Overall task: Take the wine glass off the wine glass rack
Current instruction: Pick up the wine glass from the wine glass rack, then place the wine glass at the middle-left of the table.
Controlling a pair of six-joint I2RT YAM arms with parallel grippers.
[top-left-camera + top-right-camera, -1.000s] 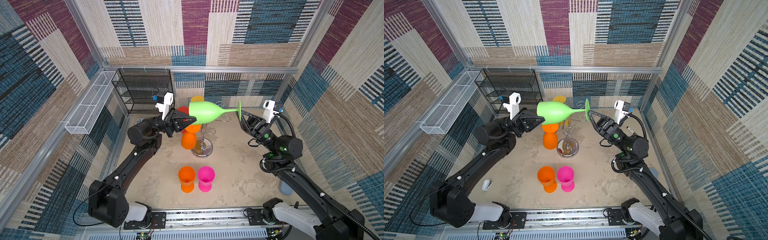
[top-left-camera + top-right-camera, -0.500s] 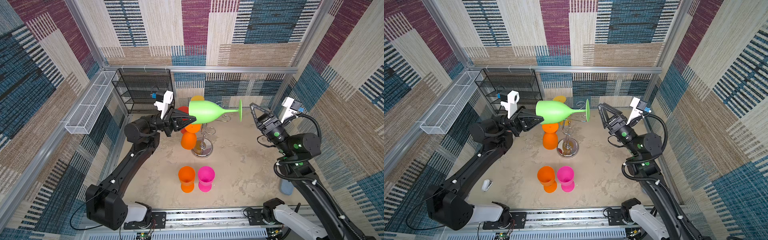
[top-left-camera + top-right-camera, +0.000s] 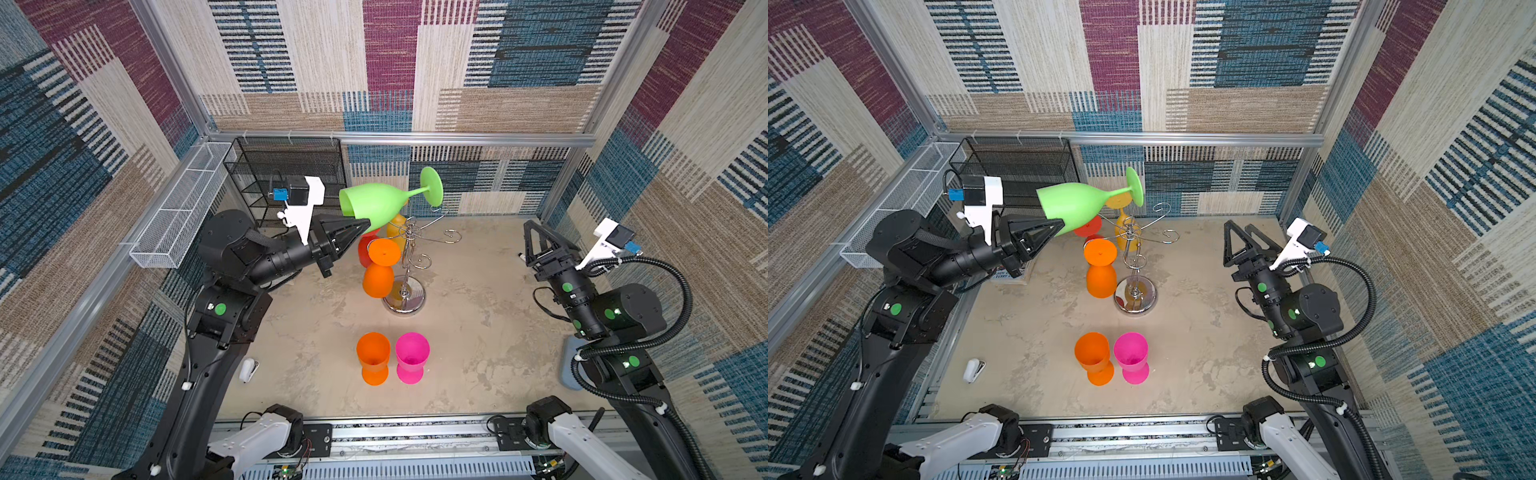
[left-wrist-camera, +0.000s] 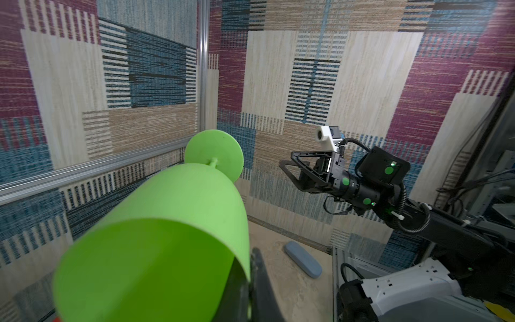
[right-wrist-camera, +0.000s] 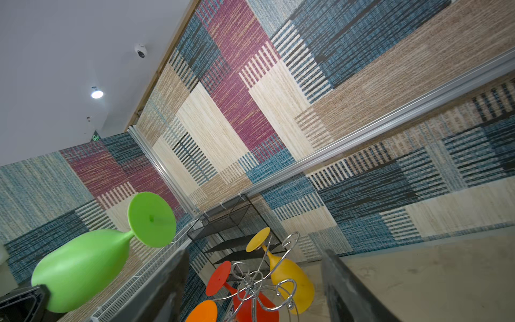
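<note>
Sandy surface [image 3: 478, 340] below: wine glass [image 3: 376, 203] aloft in the left claw [image 3: 365, 224].
In both top views it is clenched on the rim, stem pointing away over the wine glass rack [image 3: 409, 301]. Left wrist view: right claw [image 4: 286, 159] spread, empty, facing the foot. Right wrist view: foot ahead, well apart.

I see the green wine glass [image 3: 374, 203] lying on its side in the air, free of the rack's arms. Its bowl rim is pinched at the tips of the left gripper [image 3: 365, 224], and its stem and round foot point away from that gripper. The wine glass rack [image 3: 406, 266], shiny chrome with a disc base, thin pole and curled wire arms, stands upright just beyond and below those tips, well apart from the right gripper [image 3: 534, 232].
</note>
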